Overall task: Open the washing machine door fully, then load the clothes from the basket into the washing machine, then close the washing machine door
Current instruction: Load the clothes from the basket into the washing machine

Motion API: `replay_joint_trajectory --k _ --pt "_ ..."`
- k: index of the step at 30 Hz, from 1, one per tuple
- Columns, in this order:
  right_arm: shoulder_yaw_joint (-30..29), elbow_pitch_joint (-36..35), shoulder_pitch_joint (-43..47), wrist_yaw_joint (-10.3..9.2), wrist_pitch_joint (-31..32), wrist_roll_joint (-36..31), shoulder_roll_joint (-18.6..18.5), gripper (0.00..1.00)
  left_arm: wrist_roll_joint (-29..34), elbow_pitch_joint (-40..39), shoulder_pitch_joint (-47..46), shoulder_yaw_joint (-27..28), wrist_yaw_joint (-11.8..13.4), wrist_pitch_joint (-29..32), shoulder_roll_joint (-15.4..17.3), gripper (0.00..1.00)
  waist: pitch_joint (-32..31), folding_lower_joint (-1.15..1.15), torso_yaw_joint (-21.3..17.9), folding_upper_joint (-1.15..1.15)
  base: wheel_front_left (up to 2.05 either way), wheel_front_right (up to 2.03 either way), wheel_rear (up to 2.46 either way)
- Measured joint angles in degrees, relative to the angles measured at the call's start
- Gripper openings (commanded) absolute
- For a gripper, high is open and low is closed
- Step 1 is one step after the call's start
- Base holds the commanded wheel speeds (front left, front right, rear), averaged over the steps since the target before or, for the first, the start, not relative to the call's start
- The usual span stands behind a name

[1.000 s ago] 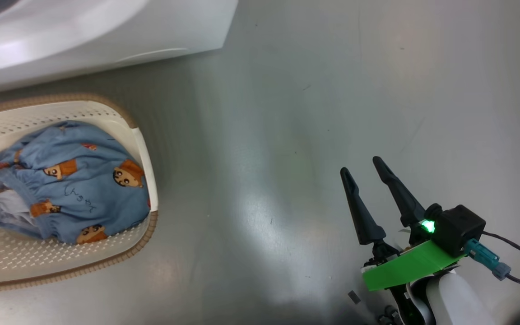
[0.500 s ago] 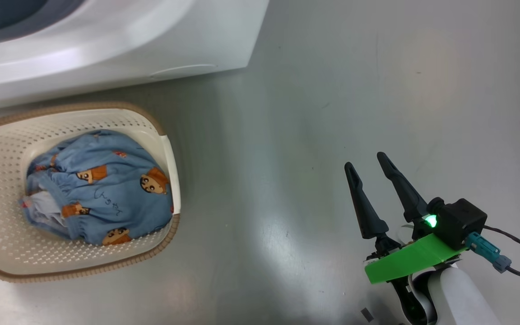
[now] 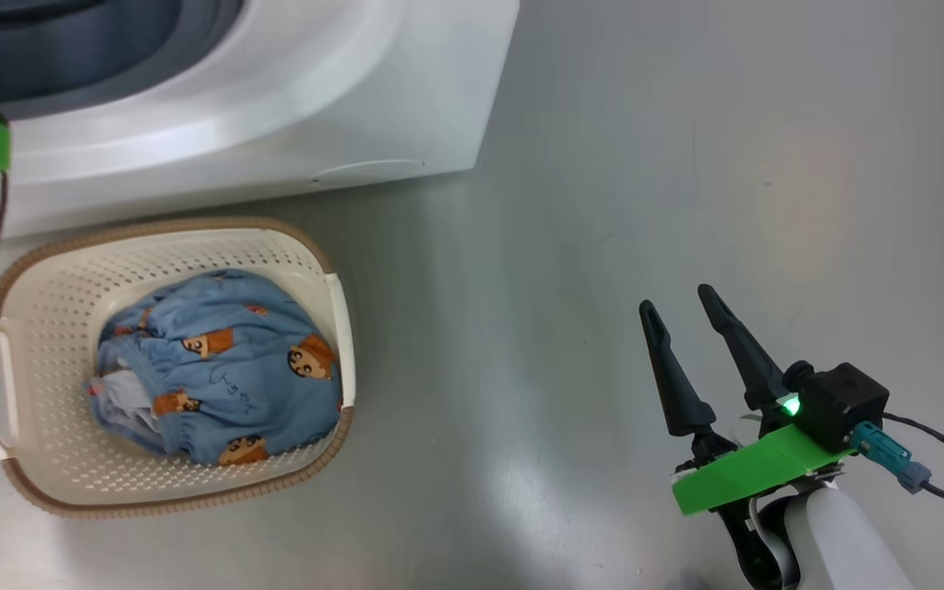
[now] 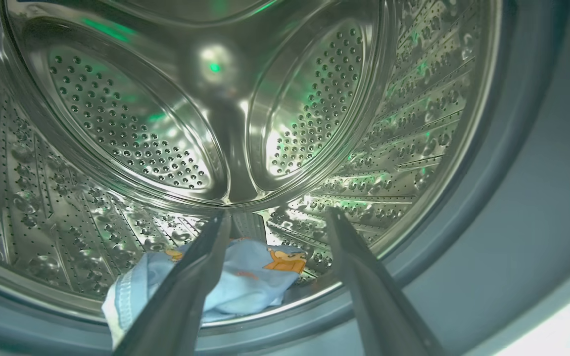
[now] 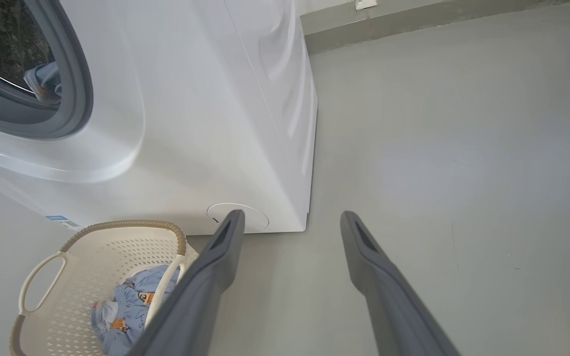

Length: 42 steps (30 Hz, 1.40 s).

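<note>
The washing machine (image 3: 275, 123) stands white on the grey floor (image 3: 644, 164), its round mouth uncovered and ringed by a grey gasket (image 5: 74, 74). Its perforated steel drum (image 4: 117, 123) holds one light blue bear-print garment (image 4: 250, 279) lying at the bottom, just past the lip. The basket (image 3: 38, 467) sits on the floor just beside the machine's front, with the clothes (image 3: 226, 369), blue bear print over a bit of white, bunched inside. The left gripper (image 4: 277, 213) points into the drum above the garment, fingers spread wide and empty. The right gripper (image 3: 676, 297) hovers over bare floor well apart from the basket, also wide open, holding nothing
</note>
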Motion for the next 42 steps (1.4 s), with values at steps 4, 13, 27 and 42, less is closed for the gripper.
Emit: replay_joint_trajectory --k 4,13,27,42 --pt "-0.2 0.8 0.1 0.0 0.0 0.0 0.0 1.0 1.6 -2.0 4.0 1.7 0.0 0.0 -0.9 1.0 -1.9 0.0 0.6 0.0 0.0 0.0 0.0" --pt "-0.3 2.3 0.7 0.0 0.0 0.0 -0.1 1.0 6.1 -7.0 13.8 5.6 0.0 0.0 -3.0 1.0 -7.0 0.0 1.4 0.0 0.0 0.0 0.0" --pt "-1.5 3.1 4.8 0.0 0.0 -0.1 -0.1 1.0 11.1 -13.8 30.3 14.6 0.0 0.0 -8.6 1.0 -15.3 0.0 2.0 0.0 0.0 0.0 0.0" --pt "-2.0 4.1 6.9 0.0 0.0 -0.6 0.0 1.0 17.8 -21.0 44.8 22.2 0.0 0.0 -13.1 1.0 -22.3 0.0 1.7 0.0 0.0 0.0 0.0"
